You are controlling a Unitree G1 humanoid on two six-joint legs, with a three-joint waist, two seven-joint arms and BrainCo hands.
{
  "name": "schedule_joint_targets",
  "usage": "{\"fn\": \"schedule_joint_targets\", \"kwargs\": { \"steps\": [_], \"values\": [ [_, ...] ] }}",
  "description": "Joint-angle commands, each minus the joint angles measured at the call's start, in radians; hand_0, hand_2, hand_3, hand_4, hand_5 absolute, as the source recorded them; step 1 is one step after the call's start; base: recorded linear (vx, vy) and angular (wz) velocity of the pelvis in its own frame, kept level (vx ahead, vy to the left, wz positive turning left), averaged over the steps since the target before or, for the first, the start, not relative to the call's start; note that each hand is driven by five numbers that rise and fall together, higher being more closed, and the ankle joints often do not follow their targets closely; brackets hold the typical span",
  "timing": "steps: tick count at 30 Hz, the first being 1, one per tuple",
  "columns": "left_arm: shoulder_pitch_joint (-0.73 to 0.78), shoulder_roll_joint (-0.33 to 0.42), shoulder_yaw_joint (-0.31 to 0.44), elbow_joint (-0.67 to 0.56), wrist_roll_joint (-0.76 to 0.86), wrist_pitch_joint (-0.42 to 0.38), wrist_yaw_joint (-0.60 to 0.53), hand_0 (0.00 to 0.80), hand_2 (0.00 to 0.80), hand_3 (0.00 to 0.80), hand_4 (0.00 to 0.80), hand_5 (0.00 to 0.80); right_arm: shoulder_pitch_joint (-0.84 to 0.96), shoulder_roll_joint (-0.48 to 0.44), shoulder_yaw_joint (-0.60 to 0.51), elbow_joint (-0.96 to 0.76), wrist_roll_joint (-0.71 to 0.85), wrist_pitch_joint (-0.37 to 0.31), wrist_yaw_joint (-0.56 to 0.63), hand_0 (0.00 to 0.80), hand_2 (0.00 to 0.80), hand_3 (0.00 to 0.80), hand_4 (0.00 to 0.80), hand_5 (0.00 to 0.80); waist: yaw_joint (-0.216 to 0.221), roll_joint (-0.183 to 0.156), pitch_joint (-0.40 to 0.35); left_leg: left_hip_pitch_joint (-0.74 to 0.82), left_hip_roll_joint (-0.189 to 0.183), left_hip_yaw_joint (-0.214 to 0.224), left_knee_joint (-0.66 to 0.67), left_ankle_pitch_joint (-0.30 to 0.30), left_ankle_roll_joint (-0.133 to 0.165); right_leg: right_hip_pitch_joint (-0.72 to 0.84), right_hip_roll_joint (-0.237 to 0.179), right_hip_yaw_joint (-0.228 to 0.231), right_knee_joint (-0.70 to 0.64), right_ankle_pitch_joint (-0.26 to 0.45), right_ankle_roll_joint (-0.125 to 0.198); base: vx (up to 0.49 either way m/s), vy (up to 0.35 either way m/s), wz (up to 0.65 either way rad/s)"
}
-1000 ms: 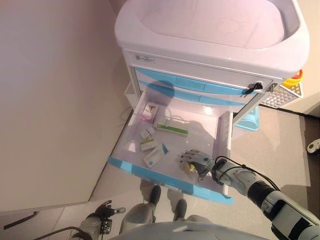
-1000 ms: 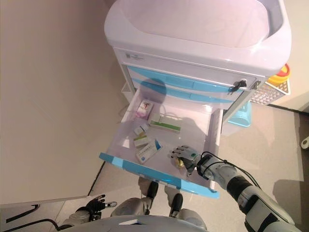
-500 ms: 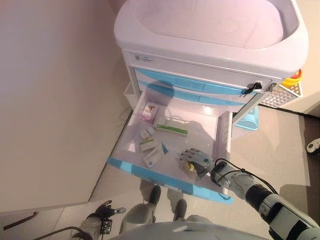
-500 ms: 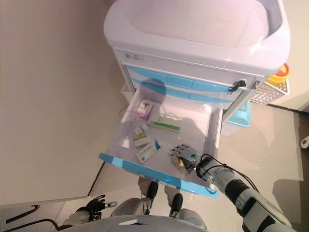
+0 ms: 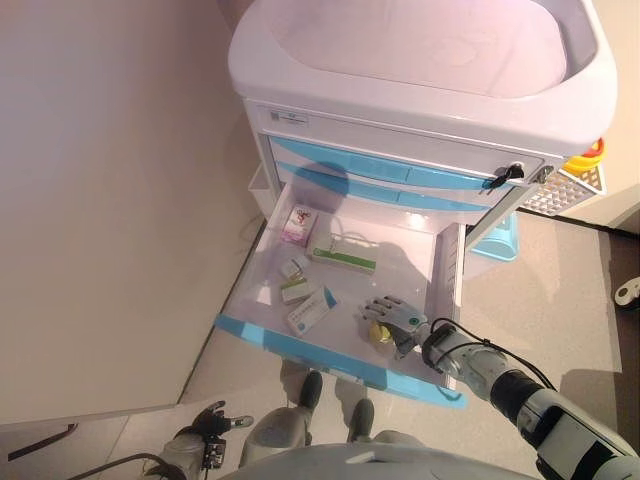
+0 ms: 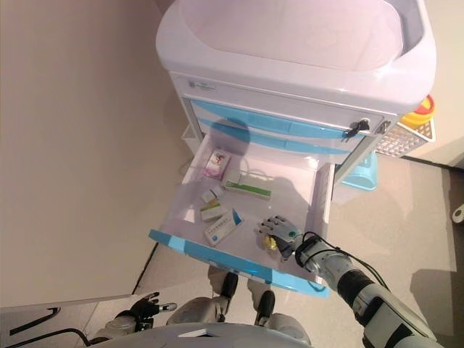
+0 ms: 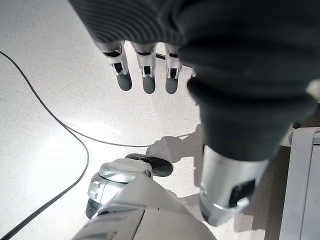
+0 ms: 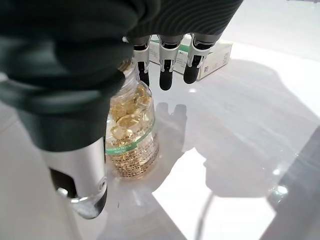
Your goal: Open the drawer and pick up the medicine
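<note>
The cart's lower drawer (image 5: 300,343) is pulled open, white inside with a blue front. A clear medicine bottle of yellow capsules (image 5: 380,334) stands near its front right corner. My right hand (image 5: 392,314) is inside the drawer, right over and against the bottle. In the right wrist view the bottle (image 8: 131,135) stands between the thumb and the straight fingers (image 8: 170,67), which are not closed on it. My left hand (image 5: 208,424) hangs beside my leg, open and empty.
The drawer also holds a pink box (image 5: 298,223), a long green-and-white box (image 5: 343,259), two small boxes (image 5: 293,282) and a blue-and-white box (image 5: 311,312). Shut blue drawers and a key lock (image 5: 508,174) are above. A wall runs along the left.
My right hand has shifted very slightly over the bottle. Nothing else has moved.
</note>
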State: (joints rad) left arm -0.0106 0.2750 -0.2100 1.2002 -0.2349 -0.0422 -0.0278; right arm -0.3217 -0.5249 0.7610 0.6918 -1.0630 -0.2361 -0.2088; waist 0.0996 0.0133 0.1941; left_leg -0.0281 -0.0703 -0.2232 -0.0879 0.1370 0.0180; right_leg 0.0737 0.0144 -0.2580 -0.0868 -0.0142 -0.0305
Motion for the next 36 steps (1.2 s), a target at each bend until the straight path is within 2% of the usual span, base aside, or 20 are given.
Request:
{"fn": "schedule_joint_targets", "kwargs": {
  "steps": [1, 8, 10, 32, 36],
  "values": [
    [-0.035, -0.014, -0.033, 0.047, 0.008, -0.007, 0.012, 0.000, 0.000, 0.000, 0.000, 0.000, -0.003, 0.032, 0.003, -0.018, -0.016, 0.019, -0.042, 0.000, 0.000, 0.000, 0.000, 0.000, 0.007, -0.032, -0.006, 0.000, -0.048, 0.056, 0.015, -0.112, 0.018, -0.082, -0.047, 0.086, 0.061, 0.029, 0.067, 0.000, 0.000, 0.00],
    [-0.038, -0.017, -0.039, 0.045, 0.002, -0.005, 0.015, 0.000, 0.000, 0.000, 0.000, 0.000, -0.004, 0.038, -0.005, -0.006, -0.023, 0.025, -0.051, 0.000, 0.000, 0.000, 0.000, 0.000, 0.005, -0.031, -0.006, 0.001, -0.048, 0.057, 0.014, -0.112, 0.020, -0.082, -0.046, 0.088, 0.060, 0.030, 0.067, 0.000, 0.000, 0.00],
    [-0.036, -0.016, -0.035, 0.047, 0.005, -0.007, 0.015, 0.000, 0.000, 0.000, 0.000, 0.000, -0.004, 0.040, -0.004, -0.005, -0.025, 0.027, -0.054, 0.800, 0.800, 0.800, 0.800, 0.800, 0.005, -0.031, -0.005, 0.002, -0.048, 0.059, 0.014, -0.112, 0.020, -0.081, -0.047, 0.088, 0.059, 0.031, 0.067, 0.000, 0.000, 0.00],
    [-0.033, -0.018, -0.030, 0.051, 0.004, -0.003, 0.013, 0.000, 0.000, 0.000, 0.000, 0.000, 0.003, 0.031, -0.010, -0.010, -0.029, 0.016, -0.071, 0.800, 0.800, 0.800, 0.800, 0.800, 0.004, -0.035, -0.009, 0.004, -0.044, 0.064, 0.014, -0.114, 0.020, -0.080, -0.046, 0.092, 0.058, 0.031, 0.067, 0.000, 0.000, 0.00],
    [-0.027, -0.018, -0.026, 0.050, 0.001, -0.001, 0.016, 0.000, 0.000, 0.000, 0.000, 0.000, -0.004, 0.010, -0.013, -0.057, -0.003, 0.000, -0.035, 0.800, 0.800, 0.800, 0.800, 0.800, 0.000, -0.040, -0.009, 0.009, -0.042, 0.068, 0.014, -0.116, 0.020, -0.077, -0.044, 0.095, 0.060, 0.031, 0.067, 0.000, 0.000, 0.00]
  ]
}}
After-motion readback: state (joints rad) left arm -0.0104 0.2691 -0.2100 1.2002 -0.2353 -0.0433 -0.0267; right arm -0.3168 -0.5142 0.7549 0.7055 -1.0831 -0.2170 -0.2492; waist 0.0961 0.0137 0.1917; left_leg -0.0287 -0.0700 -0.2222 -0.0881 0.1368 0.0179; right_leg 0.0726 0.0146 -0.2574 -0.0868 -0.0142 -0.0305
